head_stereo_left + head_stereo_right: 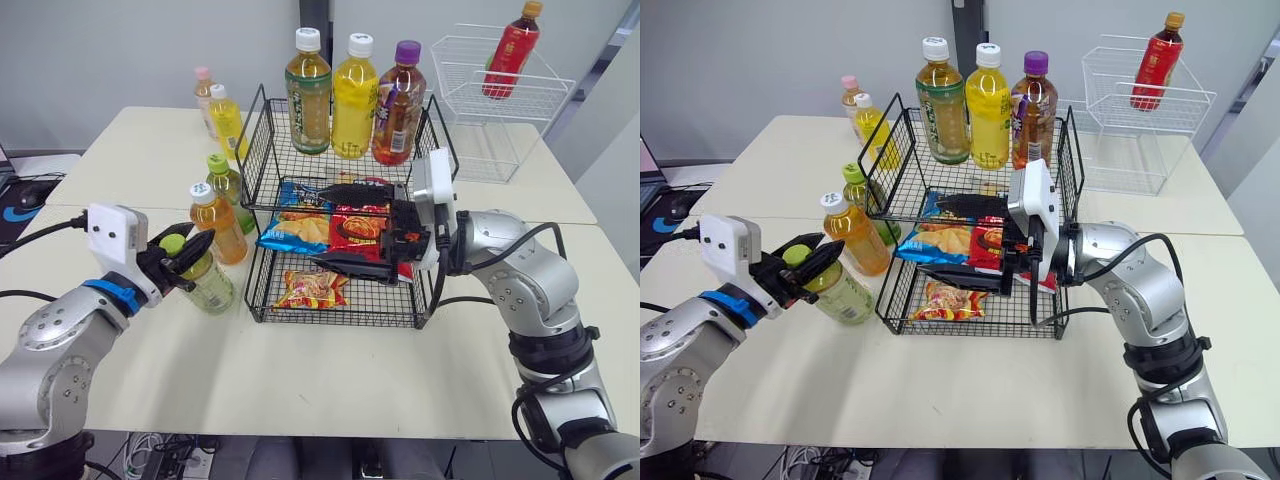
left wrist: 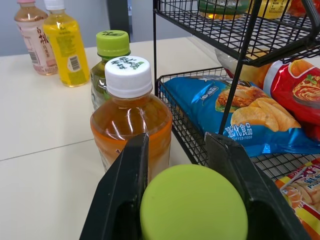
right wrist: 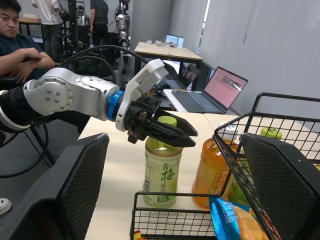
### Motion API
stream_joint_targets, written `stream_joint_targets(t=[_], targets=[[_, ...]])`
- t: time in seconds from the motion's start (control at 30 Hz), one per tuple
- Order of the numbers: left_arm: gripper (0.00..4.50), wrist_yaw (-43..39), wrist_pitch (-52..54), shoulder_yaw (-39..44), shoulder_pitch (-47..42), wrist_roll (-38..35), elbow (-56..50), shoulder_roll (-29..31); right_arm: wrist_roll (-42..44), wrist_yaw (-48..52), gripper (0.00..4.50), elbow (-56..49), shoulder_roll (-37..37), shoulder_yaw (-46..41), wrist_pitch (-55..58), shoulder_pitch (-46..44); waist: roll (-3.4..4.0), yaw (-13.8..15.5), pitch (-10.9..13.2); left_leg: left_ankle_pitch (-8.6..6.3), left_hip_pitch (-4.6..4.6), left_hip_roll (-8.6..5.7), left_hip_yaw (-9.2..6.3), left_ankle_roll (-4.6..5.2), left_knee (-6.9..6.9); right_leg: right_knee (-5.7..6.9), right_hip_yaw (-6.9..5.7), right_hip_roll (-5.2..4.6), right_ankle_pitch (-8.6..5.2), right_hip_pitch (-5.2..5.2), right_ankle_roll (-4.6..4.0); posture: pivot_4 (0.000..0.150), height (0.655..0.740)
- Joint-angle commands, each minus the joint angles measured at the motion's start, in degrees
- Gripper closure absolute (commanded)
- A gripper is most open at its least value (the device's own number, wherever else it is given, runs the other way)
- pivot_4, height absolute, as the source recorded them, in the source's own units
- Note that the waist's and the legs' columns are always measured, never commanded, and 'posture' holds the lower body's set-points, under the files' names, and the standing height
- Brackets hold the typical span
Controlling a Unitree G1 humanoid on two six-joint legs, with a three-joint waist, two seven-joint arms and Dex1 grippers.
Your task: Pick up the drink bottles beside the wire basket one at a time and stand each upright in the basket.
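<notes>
- Left wrist view: our left gripper (image 2: 179, 150) clamps the cap of the green-capped bottle (image 2: 194, 205), orange bottle (image 2: 131, 117) just beyond.
- Our right gripper (image 1: 352, 228) gapes wide at the wire basket (image 1: 340, 322).

I see bright, even light on the bench (image 1: 330, 380), coming from overhead; shadows under the wire basket (image 1: 262, 282) are soft (hardly an edge to them), and small glints sit on the bottles (image 1: 353, 95) and snack bags (image 1: 300, 228).
</notes>
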Motion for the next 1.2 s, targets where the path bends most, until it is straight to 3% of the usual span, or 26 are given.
stream_joint_targets(t=[0.03, 0.27, 0.37, 0.5, 0.63, 0.77, 0.93, 1.2], targets=[[3.10, -1.1, 4.6, 9.8, -5.5, -10.3, -4.3, 7.0, 1.0, -0.7, 0.00, -0.6, 1.5, -2.3, -3.0, -0.4, -0.05, 0.1, 0.0, 0.00, -0.01, 0.00, -0.02, 0.00, 0.00, -0.01, -0.02, 0.00, 0.00, 0.00, 0.00, 0.150, 0.7400], [3.10, -1.9, 14.0, 16.3, -18.8, -26.3, 3.9, 23.0, -1.3, -2.6, 0.00, 0.1, 3.9, -1.5, -7.4, 0.0, -0.03, 0.2, 0.1, 0.00, -0.08, -0.03, -0.06, 0.00, 0.00, -0.32, -0.06, -0.01, 0.06, 0.07, 0.11, 0.150, 0.7400], [3.10, -3.7, 15.0, 13.9, -27.1, -30.6, 10.1, 29.5, -1.5, -4.2, 0.00, 0.4, 5.4, -2.1, -8.6, 0.0, -0.07, 0.2, 0.2, 0.00, -0.11, -0.01, -0.05, 0.00, 0.00, -0.34, -0.08, 0.01, 0.07, 0.03, 0.13, 0.150, 0.7400], [3.10, -6.0, 13.9, 5.8, -40.1, -33.7, 16.9, 33.3, -2.9, -6.9, 0.00, 0.2, 6.3, -3.1, -10.5, 0.8, -0.06, 0.2, 0.2, 0.00, -0.14, -0.03, -0.06, -0.01, 0.00, -0.37, -0.09, 0.01, 0.07, 0.03, 0.13, 0.150, 0.7400], [3.10, -7.7, 13.4, -5.3, -56.3, -32.6, 22.2, 29.0, -2.8, -10.1, 0.00, -1.2, 7.1, -4.1, -10.8, 2.2, -0.07, 0.7, 0.2, 0.04, -0.20, -0.06, -0.14, -0.07, 0.04, -0.38, -0.15, 0.01, 0.08, 0.05, 0.13, 0.150, 0.7400], [3.10, -12.1, 11.0, -14.9, -66.5, -25.5, 26.0, 20.1, -7.3, -15.3, 0.00, -2.4, 7.2, -5.2, -13.9, 3.5, -0.05, 0.7, 0.2, 0.13, -0.25, -0.08, -0.14, -0.21, 0.17, -0.34, -0.15, 0.00, 0.09, 0.05, 0.15, 0.150, 0.7400], [3.10, -15.4, 5.3, -22.6, -71.9, -15.7, 33.2, 6.1, -11.4, -19.7, 0.00, -5.9, 5.3, -6.2, -15.0, 7.7, -0.05, 0.6, 0.2, 0.16, -0.30, -0.10, -0.13, -0.24, 0.23, -0.27, -0.13, 0.01, 0.10, 0.02, 0.17, 0.150, 0.7400], [3.10, -26.7, -5.3, -30.5, -75.1, -1.8, 47.4, -8.8, -14.8, -26.6, 0.00, -15.0, 2.9, -8.2, -12.9, 16.0, 0.12, -0.1, 0.3, 0.17, -0.37, -0.10, -0.03, -0.27, 0.15, -0.26, 0.04, 0.06, 0.11, -0.20, 0.04, 0.150, 0.7400]])
